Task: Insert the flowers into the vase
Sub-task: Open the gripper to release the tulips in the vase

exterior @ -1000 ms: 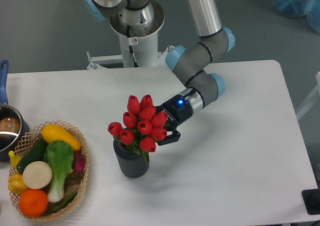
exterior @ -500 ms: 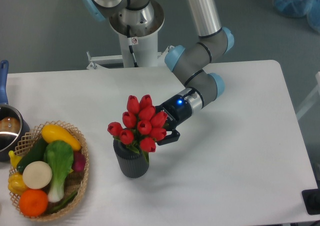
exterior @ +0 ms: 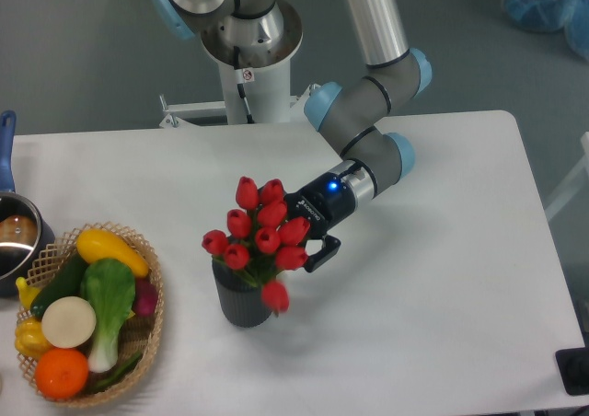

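Insertion step, late stage. The flowers (exterior: 259,235) sit in the mouth of the vase (exterior: 243,302), which stands mid-table (exterior: 442,287) right of the wicker basket (exterior: 152,319). One bloom droops low over the vase's front, blurred. My gripper (exterior: 313,241) sits just beside the bunch on its right; one dark finger (exterior: 324,250) shows past the blooms, the other is hidden, so I cannot tell if the pincer grips the stems or has spread. Stems, twine and vase rim are masked by the heads. Next, I judge: confirm release, then back away without dragging the bunch.
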`<state>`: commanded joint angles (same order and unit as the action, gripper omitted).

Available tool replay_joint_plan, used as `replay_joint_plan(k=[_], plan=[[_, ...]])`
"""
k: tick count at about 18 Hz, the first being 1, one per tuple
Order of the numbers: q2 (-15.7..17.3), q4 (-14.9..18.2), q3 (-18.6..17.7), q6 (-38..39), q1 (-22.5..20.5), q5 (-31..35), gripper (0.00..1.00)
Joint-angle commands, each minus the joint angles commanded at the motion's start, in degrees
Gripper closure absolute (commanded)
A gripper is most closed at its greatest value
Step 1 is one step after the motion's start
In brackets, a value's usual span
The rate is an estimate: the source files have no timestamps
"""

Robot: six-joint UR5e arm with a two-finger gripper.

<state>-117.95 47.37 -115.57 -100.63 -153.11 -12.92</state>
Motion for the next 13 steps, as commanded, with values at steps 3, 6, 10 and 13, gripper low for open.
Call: replay_joint_plan(k=[3,6,10,13], plan=[[0.2,0.0,-0.2,0.0,0.0,-0.1,0.02],[0.4,0.1,-0.3,0.1,-0.1,-0.1,0.00],[2.1,0.4,-0.7,0.4,-0.3,0.7,0.00],[5.0,0.5,-1.2,0.9,-1.2,6.8,0.00]])
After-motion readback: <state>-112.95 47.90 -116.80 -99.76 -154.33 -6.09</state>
